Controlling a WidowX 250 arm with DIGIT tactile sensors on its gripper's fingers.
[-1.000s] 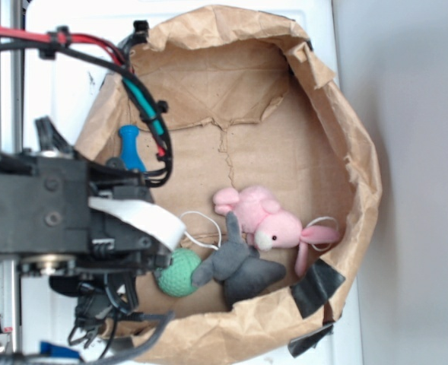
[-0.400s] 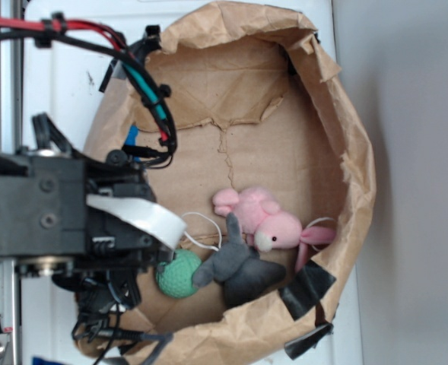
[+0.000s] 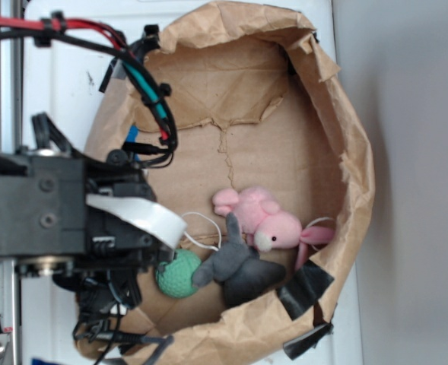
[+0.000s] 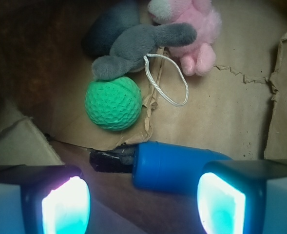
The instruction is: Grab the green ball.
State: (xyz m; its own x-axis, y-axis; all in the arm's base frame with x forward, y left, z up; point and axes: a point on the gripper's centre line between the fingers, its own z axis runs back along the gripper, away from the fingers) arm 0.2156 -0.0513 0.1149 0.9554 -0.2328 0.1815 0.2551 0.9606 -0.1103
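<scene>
Our gripper [image 4: 138,200] hangs wide apart and empty; the green ball [image 4: 113,103] lies ahead of it, touching the grey plush toy [image 4: 133,46]; we should advance past the blue bottle [image 4: 175,165], centre on the ball, avoiding the plush.

The exterior view is bright, evenly lit and slightly soft; the wrist view is dim, its left side shadowed, with glowing blurred end effector fingers [image 4: 65,207].

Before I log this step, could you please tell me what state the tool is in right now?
Tool: open and empty, fingers apart, with the green ball lying untouched ahead of it.
</scene>
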